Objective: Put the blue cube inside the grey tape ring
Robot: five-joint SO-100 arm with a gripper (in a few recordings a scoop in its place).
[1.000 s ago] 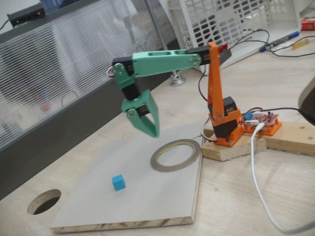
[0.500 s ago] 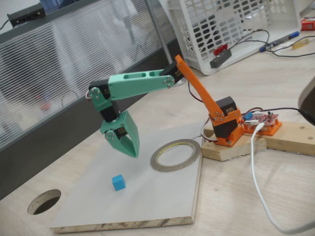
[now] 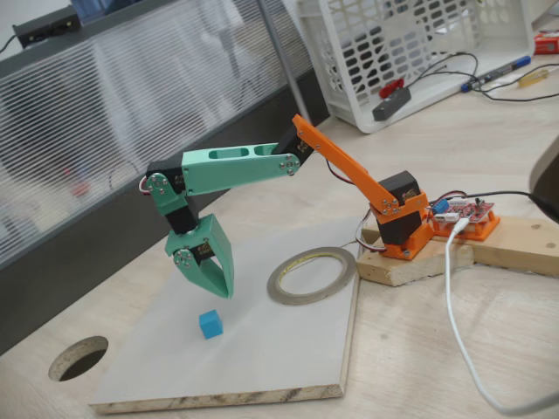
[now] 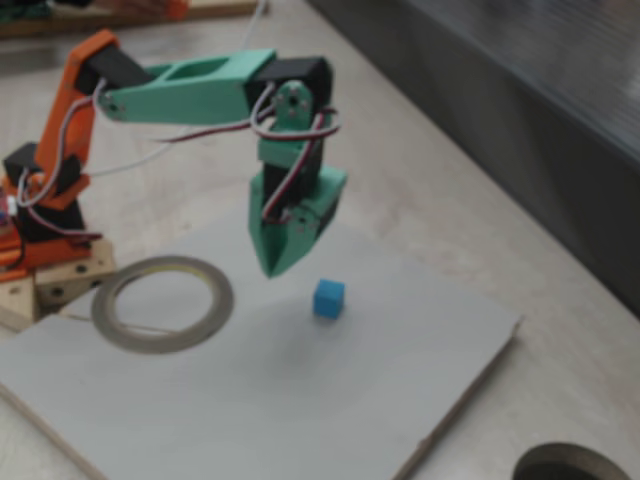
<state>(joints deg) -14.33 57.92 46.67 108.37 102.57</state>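
Pale board [image 3: 288, 349] on a wooden desk: in one fixed view, the gripper [image 3: 223, 291], apparently pressed together and empty, is hung above the blue cube [image 3: 210, 325], with the grey tape ring [image 3: 312, 275] lying to the right. In the other fixed view, the cube [image 4: 328, 298] is seen just right of and below the gripper tip [image 4: 270, 268], and the ring [image 4: 162, 303] lies left.

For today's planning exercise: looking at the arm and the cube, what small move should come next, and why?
Probably open the gripper and lower it over the blue cube. It hangs above the board, its jaws look closed, and the cube sits free, apart from the tape ring.
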